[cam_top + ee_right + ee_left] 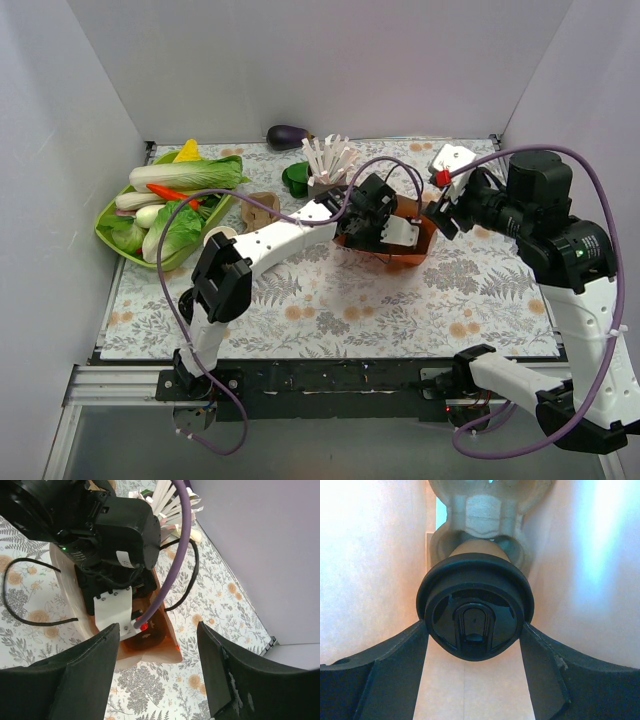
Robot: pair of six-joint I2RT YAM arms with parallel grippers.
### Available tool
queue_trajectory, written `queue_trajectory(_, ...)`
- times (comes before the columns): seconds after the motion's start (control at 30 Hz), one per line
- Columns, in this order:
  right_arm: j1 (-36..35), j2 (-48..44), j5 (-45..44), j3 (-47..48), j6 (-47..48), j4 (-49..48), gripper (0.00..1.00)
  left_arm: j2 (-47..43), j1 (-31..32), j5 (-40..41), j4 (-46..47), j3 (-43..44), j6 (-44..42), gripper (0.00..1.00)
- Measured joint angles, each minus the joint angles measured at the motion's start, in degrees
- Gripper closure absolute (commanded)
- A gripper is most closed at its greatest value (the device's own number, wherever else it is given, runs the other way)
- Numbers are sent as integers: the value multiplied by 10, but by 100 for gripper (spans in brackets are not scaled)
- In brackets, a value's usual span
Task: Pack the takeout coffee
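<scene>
The takeout coffee (475, 612), a brown paper cup with a black lid, stands inside the orange paper bag (418, 247), its base in a pulp cup-carrier tray (485, 510). My left gripper (474, 630) reaches down into the bag, and its two fingers press the sides of the lid. In the top view my left gripper (385, 232) hides the cup. The bag's mouth (160, 652) shows in the right wrist view with my left gripper inside. My right gripper (158, 630) is open and empty, hovering just right of the bag (441, 212).
A green tray of vegetables (108, 236) lies at the far left. A grey cup of white sticks (328, 168), a green object (296, 178) and an eggplant (288, 136) stand behind the bag. A white part of my right gripper shows at the back right.
</scene>
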State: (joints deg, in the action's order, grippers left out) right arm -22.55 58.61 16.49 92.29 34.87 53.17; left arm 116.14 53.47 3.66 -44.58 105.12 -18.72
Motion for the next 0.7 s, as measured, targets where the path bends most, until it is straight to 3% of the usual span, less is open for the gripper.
queue_trajectory(0.2,1,7,5,28,0,29,31,31,-10,-17,-46,60,11,100)
queue_trajectory(0.4,3,-1,84,30,69,106,39,36,-16,-23,-62,70,12,100)
queue_trajectory(0.7,3,0,140,-68,168,169,42,37,-16,-25,-67,74,15,100)
